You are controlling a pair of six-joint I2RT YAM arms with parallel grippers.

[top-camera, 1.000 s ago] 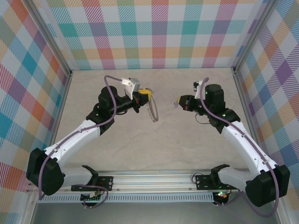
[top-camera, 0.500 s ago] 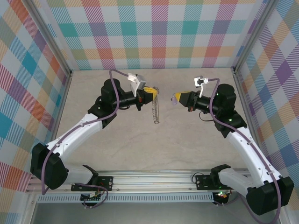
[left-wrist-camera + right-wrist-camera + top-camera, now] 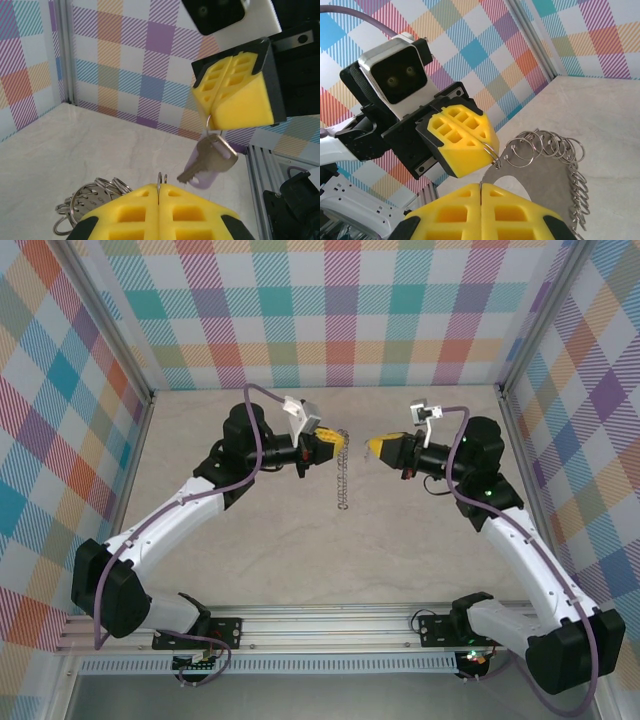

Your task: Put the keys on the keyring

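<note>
Joining is not yet being achieved: the keyring [image 3: 344, 478] is being dangled above the table [image 3: 260, 550], clamped in the left gripper [image 3: 334, 443]. The key [image 3: 209, 161] is being pinched by the right gripper [image 3: 377, 449], near the keyring but apart.

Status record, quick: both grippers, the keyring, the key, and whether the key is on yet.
left gripper: jaws shut on one wire loop of the keyring
keyring: hangs down from that grip
right gripper: jaws shut on the thin loop at the key
key: dangles below the jaws, lilac tag behind it
spacing: grippers face each other, tips apart
threading: not yet done
</note>
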